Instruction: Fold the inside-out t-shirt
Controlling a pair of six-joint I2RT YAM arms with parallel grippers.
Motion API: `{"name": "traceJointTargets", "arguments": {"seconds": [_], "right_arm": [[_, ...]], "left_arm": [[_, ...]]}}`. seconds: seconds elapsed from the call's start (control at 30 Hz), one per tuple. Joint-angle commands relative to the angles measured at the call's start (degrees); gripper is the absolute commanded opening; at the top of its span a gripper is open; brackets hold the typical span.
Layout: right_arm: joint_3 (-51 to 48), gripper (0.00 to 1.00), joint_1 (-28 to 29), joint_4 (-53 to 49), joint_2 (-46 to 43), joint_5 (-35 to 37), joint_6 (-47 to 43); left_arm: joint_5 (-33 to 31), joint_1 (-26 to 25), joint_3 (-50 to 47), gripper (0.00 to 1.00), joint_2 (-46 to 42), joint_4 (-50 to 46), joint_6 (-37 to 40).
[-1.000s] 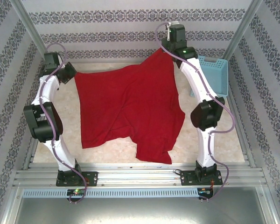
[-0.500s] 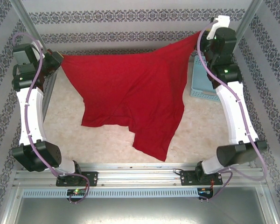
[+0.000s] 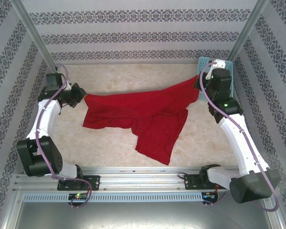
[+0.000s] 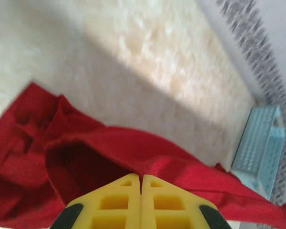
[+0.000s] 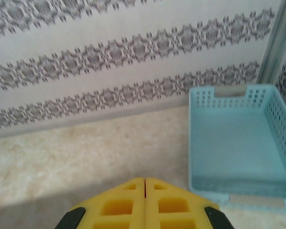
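The inside-out t-shirt [image 3: 148, 117], plain red, hangs stretched between my two grippers, and its lower part drapes onto the table toward the near edge. At the shirt's left end my left gripper [image 3: 82, 98] is shut on the cloth. In the left wrist view its yellow fingers [image 4: 141, 177] pinch a red fold [image 4: 181, 162]. My right gripper [image 3: 199, 88] is shut on the shirt's right end. The right wrist view shows a thin red sliver between that gripper's closed fingers [image 5: 145, 180], and the rest of the shirt is hidden beneath them.
A light blue plastic basket [image 3: 230, 76] stands at the back right, just behind the right arm, and looks empty in the right wrist view [image 5: 238, 143]. Patterned walls enclose the table on the left, back and right. Bare tabletop [image 3: 133, 78] lies behind the shirt.
Both arms have come down and toward the front from a high, wide stretch. The shirt has dropped with them and now sags onto the table. Both grips are unchanged.
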Motion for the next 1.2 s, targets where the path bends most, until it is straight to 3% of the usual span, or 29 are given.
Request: {"name": "traceJointTargets", "arguments": {"seconds": [0.0,0.17,0.27,0.43,0.63,0.7,0.77,0.9,1.17], "right_arm": [[-3.5,0.00,-0.6,3.1,0.3,2.0,2.3],[-5.4,0.00,-2.5,3.4,1.4,3.6,3.3],[-5.5,0.00,-3.4,2.8,1.8,4.9,3.9],[-5.5,0.00,-4.3,2.8,3.0,3.7,4.5],[-5.5,0.00,-4.5,3.2,3.7,2.5,4.9],[-5.5,0.00,-4.6,3.0,3.6,2.0,4.9],[-5.5,0.00,-4.7,3.1,3.7,1.6,5.0],[-5.6,0.00,-4.7,3.1,3.5,1.0,5.2],[-6.0,0.00,-4.8,3.1,3.4,0.2,5.3]], "left_arm": [[-0.3,-2.5,-1.0,0.00,6.2,5.2,2.7],[-3.8,-3.1,-3.6,0.00,12.7,9.5,3.4],[-3.1,-3.1,-5.4,0.05,14.4,12.6,3.2],[-1.0,-3.1,-9.9,0.28,13.6,17.3,2.1],[-3.1,-3.1,-16.8,0.54,5.0,19.9,1.1],[-5.6,-3.1,-19.4,0.58,2.0,19.4,1.6],[-6.6,-3.1,-21.5,0.58,0.0,20.3,1.6],[-5.1,-4.1,-21.9,0.47,1.2,20.9,2.9],[-8.3,-6.4,-19.4,0.40,6.5,21.3,4.5]]}}
